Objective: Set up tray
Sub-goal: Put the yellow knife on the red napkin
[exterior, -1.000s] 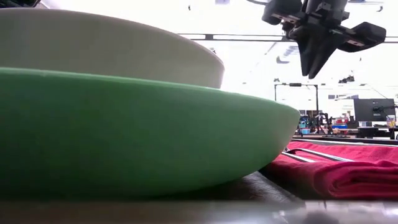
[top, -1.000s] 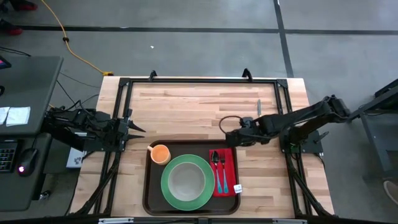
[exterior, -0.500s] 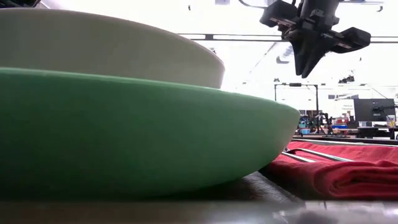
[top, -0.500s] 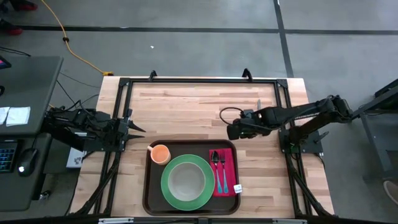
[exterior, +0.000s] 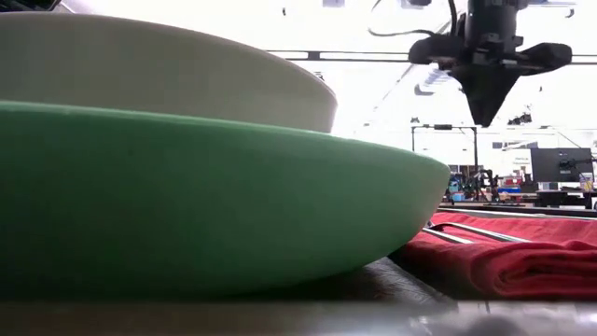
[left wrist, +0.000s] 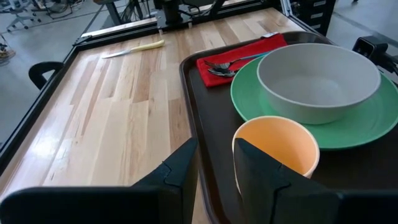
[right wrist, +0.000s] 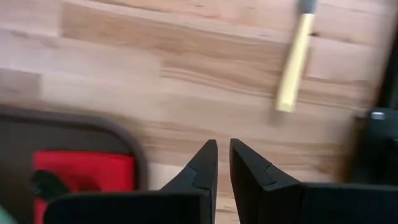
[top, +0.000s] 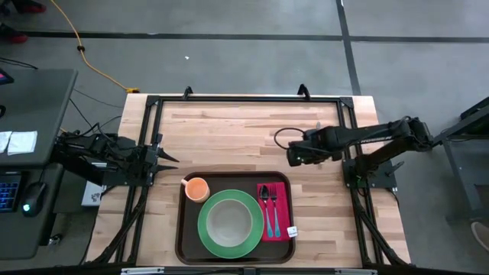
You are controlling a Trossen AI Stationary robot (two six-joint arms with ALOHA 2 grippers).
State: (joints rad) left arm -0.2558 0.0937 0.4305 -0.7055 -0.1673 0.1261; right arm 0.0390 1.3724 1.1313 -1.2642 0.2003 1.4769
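Note:
The dark brown tray (top: pixel 180 229) lies at the table's near edge. On it sit a green plate (top: pixel 206 237) carrying a grey bowl (top: pixel 227 220), an orange cup (top: pixel 197 189) and a red napkin (top: pixel 281 210) with a fork and a spoon (top: pixel 269 206). A yellow-handled knife (right wrist: pixel 292 68) lies flat on the wood beyond the tray. My right gripper (top: pixel 293 156) hangs shut over the bare wood just past the tray's far right corner (right wrist: pixel 134 162), pointing down and touching nothing. My left gripper (left wrist: pixel 216 163) waits open at the table's left edge, facing the cup (left wrist: pixel 277 146).
A black metal frame (top: pixel 244 99) runs around the table's far and side edges. Bare wood (top: pixel 229 134) fills the table's far half between the tray and the frame. The knife (top: pixel 318 127) lies close to the right arm there.
My right gripper, still shut, has drawn away from the tray's far right corner toward the table's far and right edges. It has also tipped to point more steeply down. Nothing on the tray has moved.

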